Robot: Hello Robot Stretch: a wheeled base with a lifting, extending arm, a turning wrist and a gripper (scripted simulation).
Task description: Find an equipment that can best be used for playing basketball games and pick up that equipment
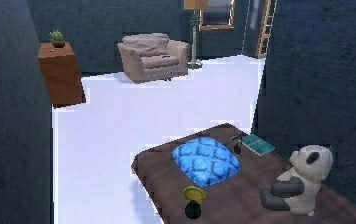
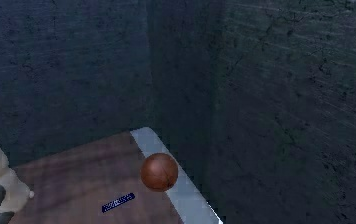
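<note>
In the arm side view a round orange-brown ball (image 2: pixel 159 172), like a basketball, rests on a brown patterned bed cover (image 2: pixel 81 185) near the bed's white edge (image 2: pixel 176 180), close to a dark wall corner. A small dark flat item (image 2: pixel 118 203) lies on the cover in front of it. In the forward view the same bed (image 1: pixel 166 165) shows at the lower right.
On the bed lie a blue cushion (image 1: pixel 205 160), a panda plush (image 1: pixel 298 178), a teal book (image 1: pixel 256 146) and a small dark and yellow object (image 1: pixel 192 200). Across the pale floor stand a beige armchair (image 1: pixel 152 56), a wooden cabinet (image 1: pixel 61 72) with a plant (image 1: pixel 57 39), and a floor lamp (image 1: pixel 194 35).
</note>
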